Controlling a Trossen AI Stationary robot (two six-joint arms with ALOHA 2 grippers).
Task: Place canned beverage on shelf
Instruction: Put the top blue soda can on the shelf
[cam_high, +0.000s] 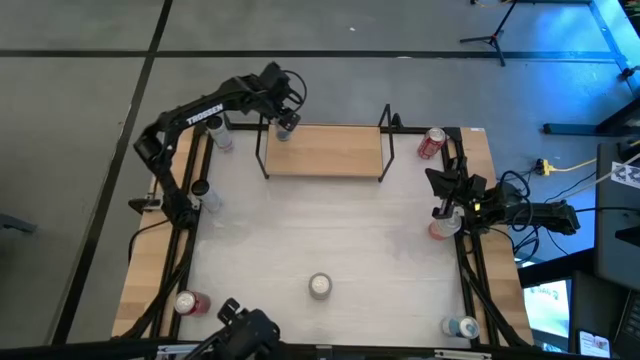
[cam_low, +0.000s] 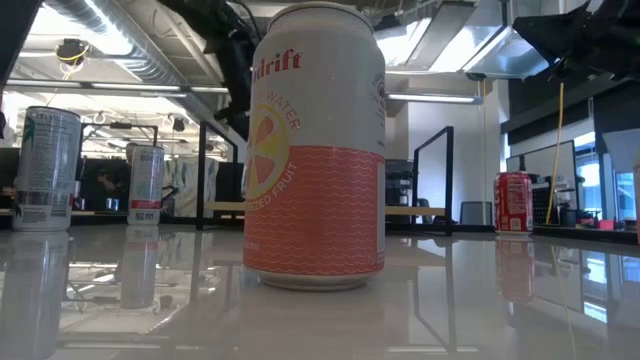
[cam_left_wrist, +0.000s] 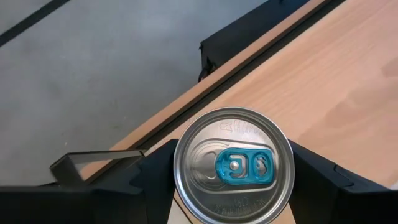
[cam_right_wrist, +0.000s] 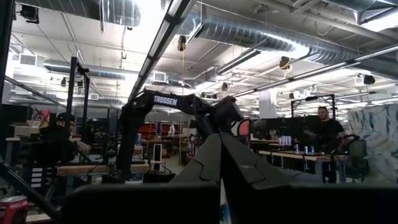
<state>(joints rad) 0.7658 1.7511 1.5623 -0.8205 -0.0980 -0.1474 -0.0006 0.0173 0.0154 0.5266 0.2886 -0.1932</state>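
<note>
One can (cam_left_wrist: 232, 166), body below hidden

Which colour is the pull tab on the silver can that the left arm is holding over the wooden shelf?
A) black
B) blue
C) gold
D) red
B: the left wrist view looks down on the silver can's lid, gripped between the left gripper's jaws above the light-wood shelf board, and its tab is bright blue.

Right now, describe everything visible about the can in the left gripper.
The can is silver aluminium with a bright blue pull tab, unopened. It stands upright, clamped at its sides between the dark fingers of the left gripper. It is at the left end of the shelf, over its light-wood board; whether it touches the board cannot be told.
</note>
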